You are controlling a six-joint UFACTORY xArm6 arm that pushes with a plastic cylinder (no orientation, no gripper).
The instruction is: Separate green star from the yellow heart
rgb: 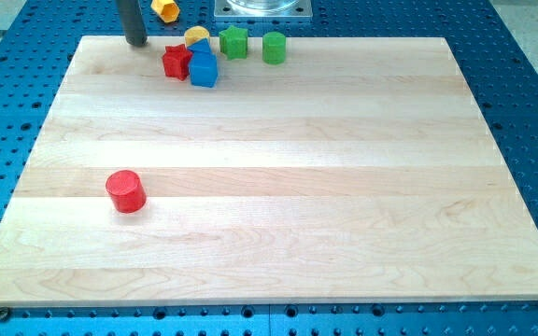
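The green star (234,42) sits near the board's top edge, touching or nearly touching the yellow heart (195,37) on its left. My tip (135,42) is a dark rod at the board's top edge, to the left of the cluster and apart from it. A red star (176,62) and a blue block (204,69) lie just below the yellow heart, packed against it. A green cylinder (274,47) stands a little to the right of the green star.
A red cylinder (125,191) stands alone at the board's lower left. A yellow block (164,8) lies off the wooden board (278,187) at the view's top. A metal base plate (264,9) is at the top centre. Blue perforated table surrounds the board.
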